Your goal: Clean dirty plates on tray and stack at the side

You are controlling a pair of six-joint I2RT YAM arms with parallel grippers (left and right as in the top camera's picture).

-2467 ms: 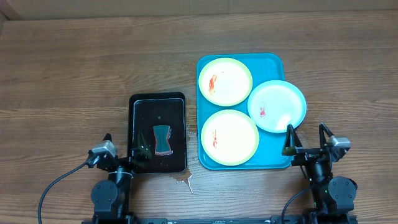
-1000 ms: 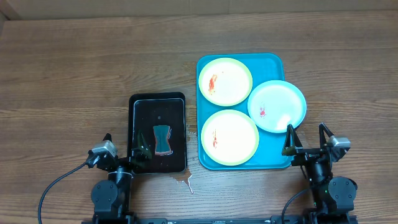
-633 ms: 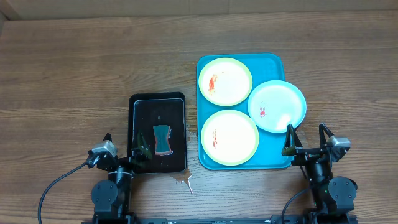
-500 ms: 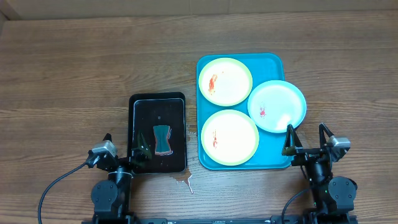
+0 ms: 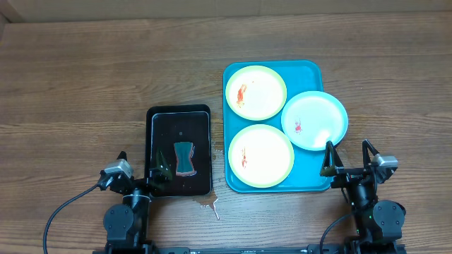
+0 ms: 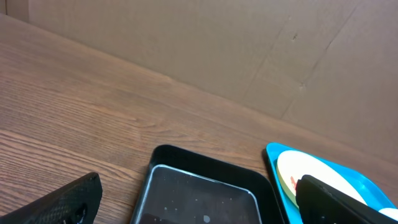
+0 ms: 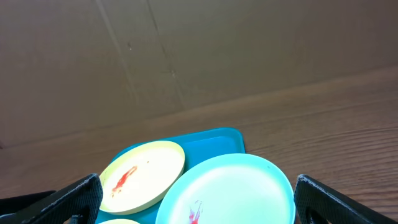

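Three smeared plates (image 5: 256,92) on one turquoise tray (image 5: 308,73): two yellow-green-rimmed, one blue-rimmed.

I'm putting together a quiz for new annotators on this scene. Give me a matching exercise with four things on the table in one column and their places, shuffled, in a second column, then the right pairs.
Things
1. sponge
2. light-blue-rimmed plate
3. small spill
4. far yellow-green-rimmed plate

Places
A. overhanging the right edge of the turquoise tray
B. on the wooden table, just in front of the black tray
C. inside the black tray
D. at the far end of the turquoise tray

Pairs: 1-C, 2-A, 3-B, 4-D
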